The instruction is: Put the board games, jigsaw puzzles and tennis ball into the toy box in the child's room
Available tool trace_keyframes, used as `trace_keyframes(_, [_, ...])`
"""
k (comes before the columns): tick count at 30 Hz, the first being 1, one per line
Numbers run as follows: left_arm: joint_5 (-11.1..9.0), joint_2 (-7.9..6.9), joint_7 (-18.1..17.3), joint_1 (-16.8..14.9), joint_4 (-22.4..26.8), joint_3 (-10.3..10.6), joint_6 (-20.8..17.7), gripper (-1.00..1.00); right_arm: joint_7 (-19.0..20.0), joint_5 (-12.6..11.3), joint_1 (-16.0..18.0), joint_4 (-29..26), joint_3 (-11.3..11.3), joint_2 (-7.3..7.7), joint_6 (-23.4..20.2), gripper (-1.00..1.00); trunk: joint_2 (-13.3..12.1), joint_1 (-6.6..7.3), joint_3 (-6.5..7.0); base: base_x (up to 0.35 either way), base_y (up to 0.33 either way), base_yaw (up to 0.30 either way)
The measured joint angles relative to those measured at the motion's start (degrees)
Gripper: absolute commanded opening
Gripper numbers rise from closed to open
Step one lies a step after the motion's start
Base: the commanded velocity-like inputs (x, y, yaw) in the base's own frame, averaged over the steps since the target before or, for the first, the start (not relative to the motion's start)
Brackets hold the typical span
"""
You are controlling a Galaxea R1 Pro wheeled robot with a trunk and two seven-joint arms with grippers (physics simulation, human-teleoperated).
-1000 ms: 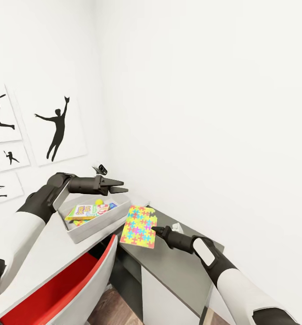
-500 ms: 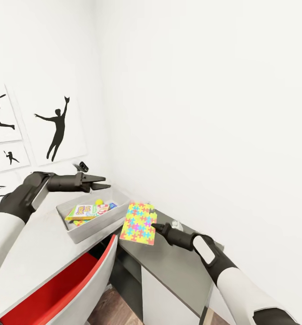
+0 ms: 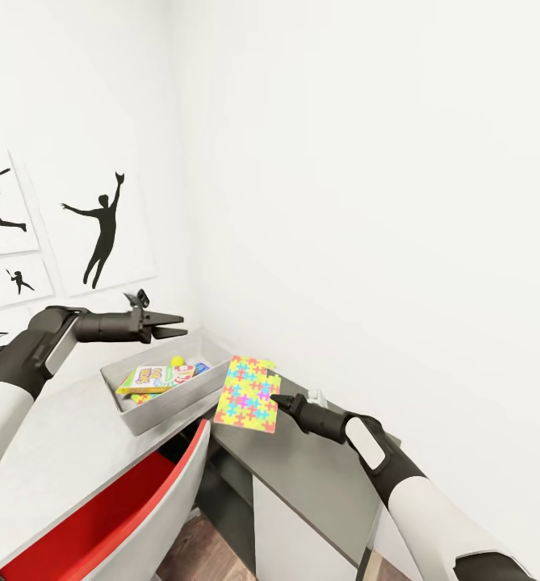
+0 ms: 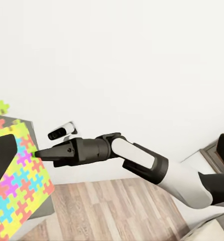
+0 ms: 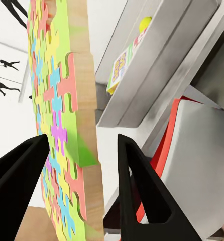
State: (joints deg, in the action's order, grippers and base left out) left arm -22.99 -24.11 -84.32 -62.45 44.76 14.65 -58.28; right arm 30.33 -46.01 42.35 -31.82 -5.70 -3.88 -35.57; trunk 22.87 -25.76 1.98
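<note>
holding the jigsaw puzzle (image 3: 248,394) clamped, the right gripper (image 3: 276,399) hangs beside the toy box (image 3: 166,398); left gripper (image 3: 173,328) released above it.

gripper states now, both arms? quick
Left gripper: open, holding nothing, raised above the toy box.
Right gripper: shut on the jigsaw puzzle, held beside the toy box.

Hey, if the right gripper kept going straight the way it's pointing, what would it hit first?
Probably the toy box: the right gripper, holding the jigsaw puzzle, points toward its near wall, though depth is unclear.
</note>
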Motion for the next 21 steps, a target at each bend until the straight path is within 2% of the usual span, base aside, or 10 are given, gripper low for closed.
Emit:
trace_keyframes(15, [-0.1, 0.09, 0.3, 0.1, -0.1, 0.1, 0.0, 1.0, -0.1, 0.0, 0.0, -0.2, 0.0, 0.04, -0.5, -1.0, 0.0, 0.0, 0.0, 0.0, 0.0, 0.0])
trace_keyframes(21, [-0.2, 0.01, 0.1, 0.1, -0.1, 0.1, 0.1, 1.0, 2.7, 0.0, 0.0, -0.2, 0.0, 0.09, -0.2, -1.0, 0.0, 0.0, 0.0, 0.0, 0.0, 0.0])
